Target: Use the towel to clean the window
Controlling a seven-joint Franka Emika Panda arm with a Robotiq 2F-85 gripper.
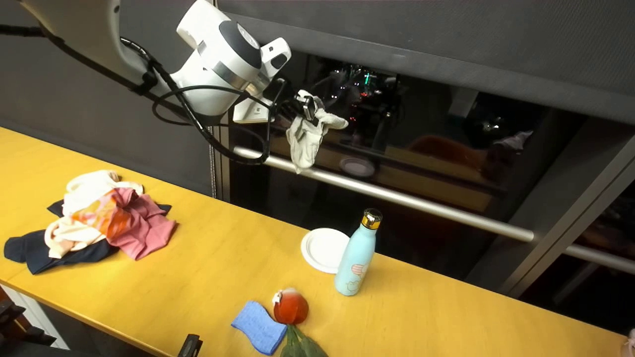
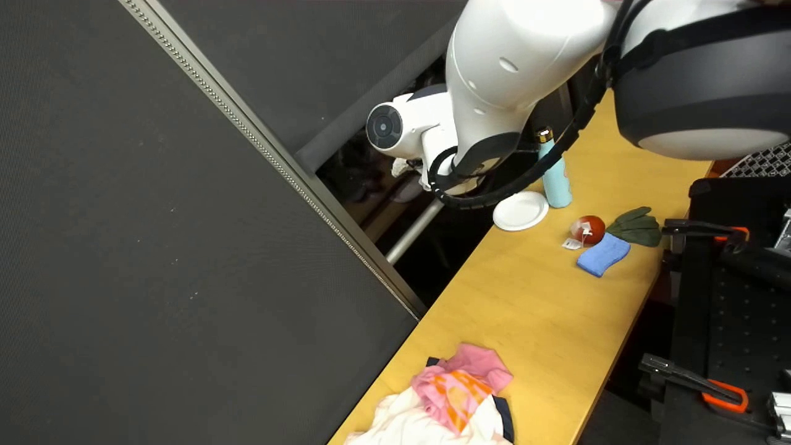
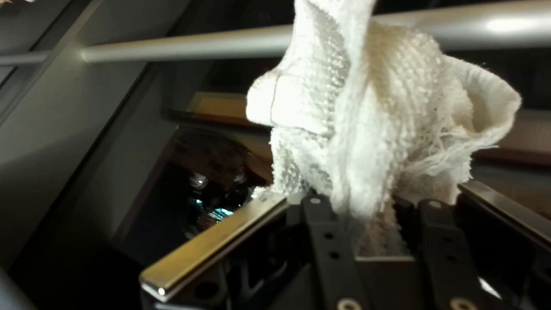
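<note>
You've got the white towel (image 3: pixel 366 125) pinched in yr gripper (image 3: pixel 374 204), in front of the window (image 1: pixel 426 111), under the edge of the blind (image 1: pixel 446 54); in an ext. view the towel's low end overlaps the bar (image 1: pixel 421 204). Can't tell if it's touching the window. Plate (image 1: pixel 322 250) sits nr window-side edge of table (image 1: pixel 213 277), bottle (image 1: pixel 357 258) just beside; clothes pile (image 1: pixel 119 218) well apart.

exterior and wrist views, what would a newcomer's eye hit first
Probably the white towel bunched in the gripper, in front of the dark window. Next, on the yellow table, the pale blue bottle beside the white plate and, well apart, the colourful heap of cloths.
</note>
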